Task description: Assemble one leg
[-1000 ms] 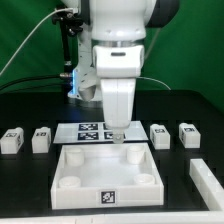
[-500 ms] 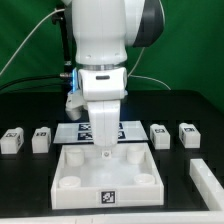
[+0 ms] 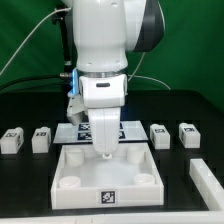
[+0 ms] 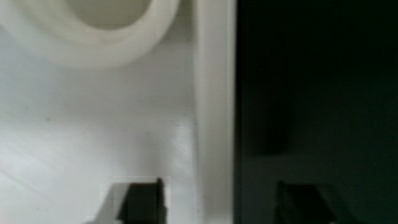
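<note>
Two on exterior view's left of black table [image 3: 25, 182]: left outer leg [image 3: 10, 140], left inner leg [image 3: 41, 139]. Centre: gripper [image 3: 103, 153] low over tray [image 3: 75, 196] far rim, fingers [image 4: 137, 200] apart. Right: right inner leg [image 3: 159, 135], right outer leg [image 3: 188, 133].

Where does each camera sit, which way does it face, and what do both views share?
Exterior view: off the arm, facing it across the table, angled slightly down on the tray and legs; the arm and claw show.
Wrist view: on the wrist, looking down the claw at the tray's wall, a socket and the black table; only two fingertips show.
Shared: the tray and the claw, open over the tray's wall.
</note>
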### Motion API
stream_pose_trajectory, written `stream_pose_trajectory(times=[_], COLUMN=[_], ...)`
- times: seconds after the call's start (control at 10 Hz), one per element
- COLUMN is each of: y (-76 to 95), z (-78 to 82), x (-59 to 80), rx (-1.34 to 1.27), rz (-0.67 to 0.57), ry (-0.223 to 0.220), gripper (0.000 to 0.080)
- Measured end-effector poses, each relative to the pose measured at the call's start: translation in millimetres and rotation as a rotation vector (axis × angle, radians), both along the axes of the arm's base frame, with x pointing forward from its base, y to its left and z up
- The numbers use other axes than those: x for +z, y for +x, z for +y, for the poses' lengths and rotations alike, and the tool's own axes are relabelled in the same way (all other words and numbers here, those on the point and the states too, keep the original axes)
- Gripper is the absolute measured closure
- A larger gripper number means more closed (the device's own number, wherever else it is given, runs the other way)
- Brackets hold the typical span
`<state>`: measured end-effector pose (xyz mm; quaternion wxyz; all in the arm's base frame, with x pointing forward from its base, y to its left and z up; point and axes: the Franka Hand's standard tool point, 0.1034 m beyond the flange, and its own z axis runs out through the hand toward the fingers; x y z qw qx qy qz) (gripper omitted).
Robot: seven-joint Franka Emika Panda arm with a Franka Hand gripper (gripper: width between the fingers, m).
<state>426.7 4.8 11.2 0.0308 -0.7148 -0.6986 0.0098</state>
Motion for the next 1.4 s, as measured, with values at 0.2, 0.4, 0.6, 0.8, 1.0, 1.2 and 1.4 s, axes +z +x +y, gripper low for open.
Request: stream_pose_trajectory(times=[0.2, 0.4, 0.6, 0.8, 1.0, 1.2, 1.4], y=[1.5, 2.1, 2.2, 2.3, 11.7, 28.1, 47.8], z=[0.1, 0.0, 0.0, 0.0, 0.7, 19.6, 47.5], x=[0.8, 1.0, 1.0, 1.0, 1.8, 0.4, 0.5], rx=[0.000, 0.000, 0.000, 0.000, 0.015, 0.003, -0.012], rz=[-0.006, -0.009, -0.010, -0.010, -0.023, -0.043, -0.066], ry=[0.000, 0.000, 0.000, 0.000, 0.003, 0.018, 0.040], gripper=[0.0739, 0.0739, 0.0739, 0.0739, 0.0739, 0.0739, 0.0739])
